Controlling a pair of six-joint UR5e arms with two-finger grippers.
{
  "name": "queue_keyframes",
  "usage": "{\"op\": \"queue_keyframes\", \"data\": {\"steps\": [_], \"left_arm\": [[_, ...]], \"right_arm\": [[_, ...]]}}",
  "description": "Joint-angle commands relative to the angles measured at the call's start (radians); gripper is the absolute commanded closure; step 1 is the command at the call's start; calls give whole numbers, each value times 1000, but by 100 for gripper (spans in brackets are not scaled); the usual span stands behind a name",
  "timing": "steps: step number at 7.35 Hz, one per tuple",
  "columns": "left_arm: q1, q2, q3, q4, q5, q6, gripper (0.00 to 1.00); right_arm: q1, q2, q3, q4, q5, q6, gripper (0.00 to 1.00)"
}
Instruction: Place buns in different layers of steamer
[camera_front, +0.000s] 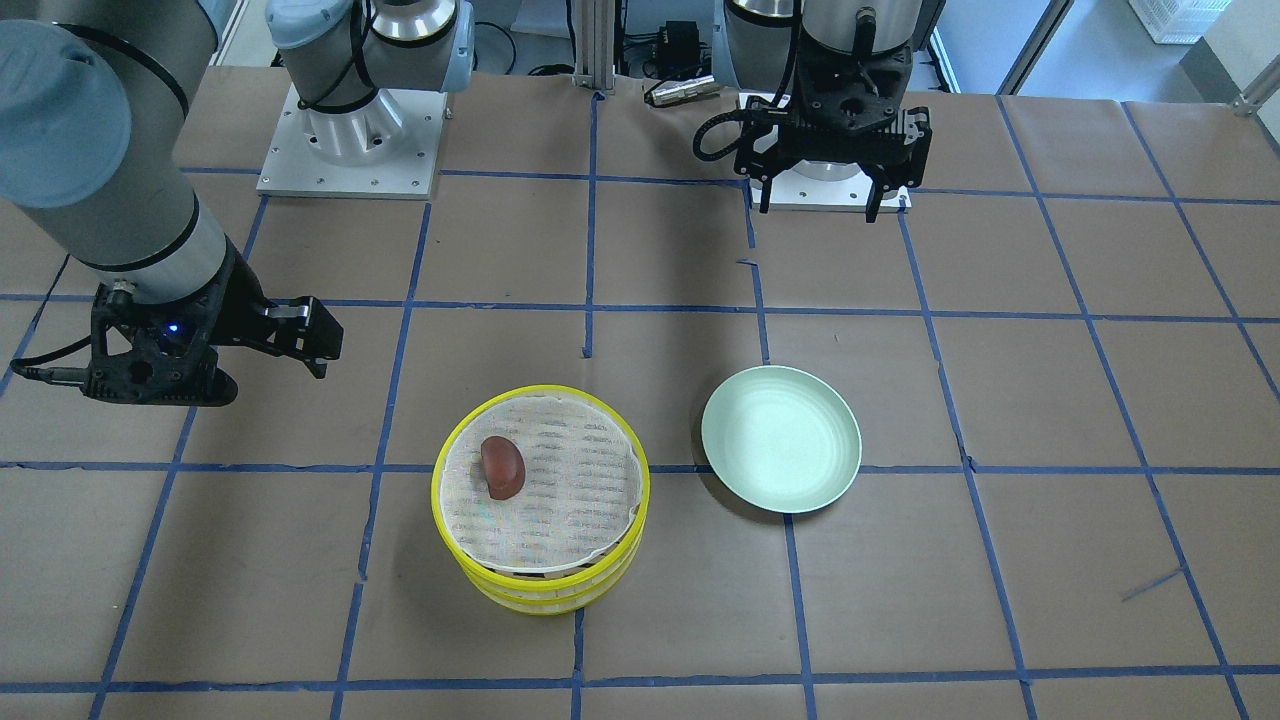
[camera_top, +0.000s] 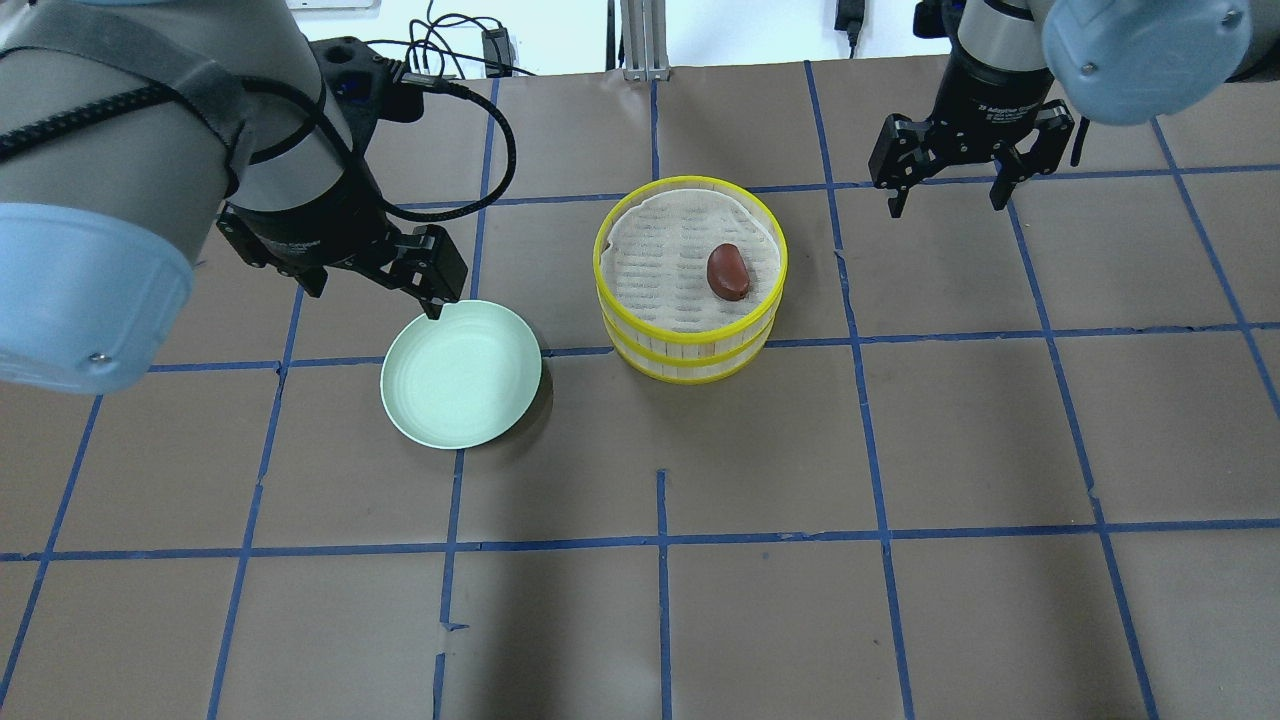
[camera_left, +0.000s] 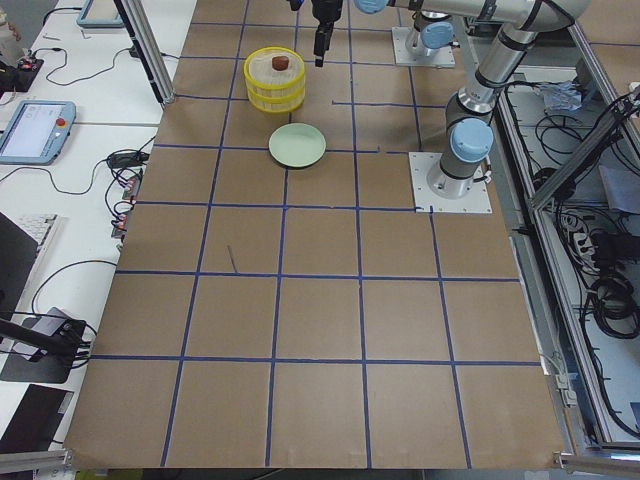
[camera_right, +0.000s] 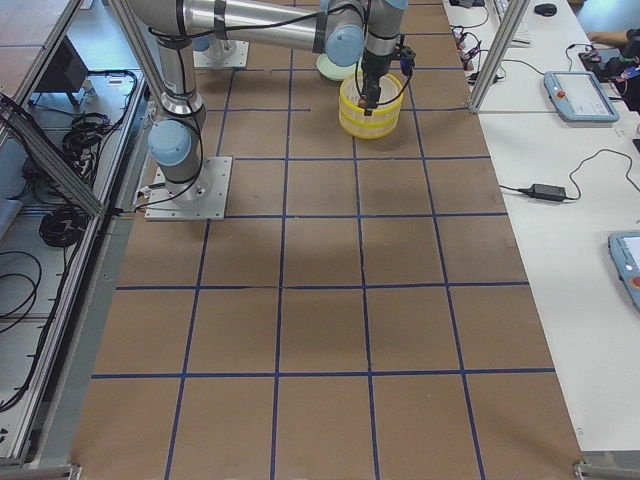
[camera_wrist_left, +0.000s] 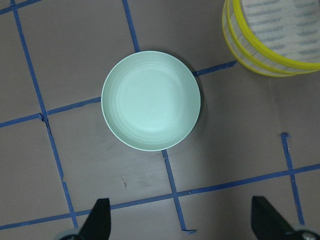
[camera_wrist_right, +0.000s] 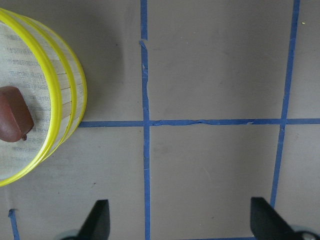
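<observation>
The brown bun (camera_top: 728, 271) lies on the cloth of the top tray of the steamer (camera_top: 685, 355), toward its right side. The bowl (camera_top: 461, 373), just left of the steamer, holds nothing. No white bun shows in any view. It may sit in a lower tray under the top one, but that cannot be told.

The left gripper (camera_top: 375, 298) hangs above the table by the bowl, jaws wide and empty, with the bowl in its wrist view. The right gripper (camera_top: 945, 205) hangs to the far right of the steamer, well apart from it, also wide and empty.

The placing looks done or nearly done: one bun on top, the trays stacked, both arms clear. If the white bun is below, the next move calls only for drawing both arms back without knocking the steamer. If it is not, it has to be found first.
</observation>
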Motion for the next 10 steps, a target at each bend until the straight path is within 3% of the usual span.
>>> {"op": "queue_keyframes", "data": {"steps": [1, 2, 7, 8, 10], "left_arm": [[22, 2, 1, -27, 10, -8, 0], [36, 2, 1, -29, 42, -8, 0], [50, -2, 19, -21, 29, 1, 0], [48, -10, 24, -13, 30, 1, 0], [53, -13, 29, 5, 35, 3, 0]], "right_arm": [[0, 2, 1, 1, -1, 2, 0], [0, 2, 1, 1, -2, 2, 0], [0, -17, -5, 1, 2, 5, 0], [15, -24, -11, 6, 39, 21, 0], [25, -88, -36, 57, 51, 78, 0]]}}
